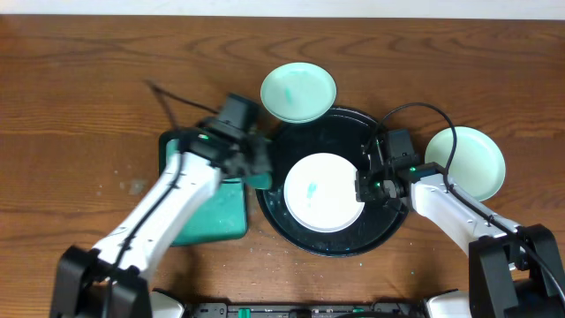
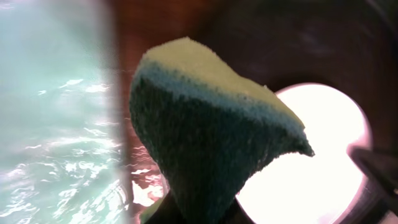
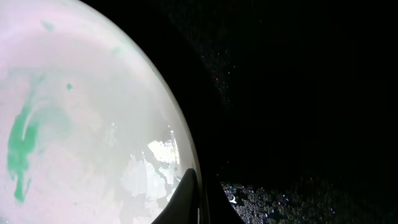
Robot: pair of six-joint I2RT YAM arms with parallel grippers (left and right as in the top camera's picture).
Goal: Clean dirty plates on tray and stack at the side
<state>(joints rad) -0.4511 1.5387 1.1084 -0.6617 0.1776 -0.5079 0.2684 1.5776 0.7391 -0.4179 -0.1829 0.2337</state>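
Observation:
A white plate (image 1: 324,192) with a green smear (image 3: 22,143) lies in the black tray (image 1: 388,230). My right gripper (image 1: 362,188) is shut on the plate's right rim; in the right wrist view its fingers (image 3: 186,196) pinch the rim of the white plate (image 3: 81,124) over the wet tray (image 3: 298,93). My left gripper (image 1: 252,168) is shut on a green and yellow sponge (image 2: 211,137) just left of the tray's rim, short of the white plate (image 2: 317,162). One mint plate (image 1: 298,92) with faint marks sits at the tray's far edge. Another mint plate (image 1: 468,162) rests on the table to the right.
A teal rectangular tray (image 1: 212,212) lies under my left arm, left of the black tray, and fills the left of the left wrist view (image 2: 56,124). My left arm's black cable (image 1: 177,102) loops above the wooden table.

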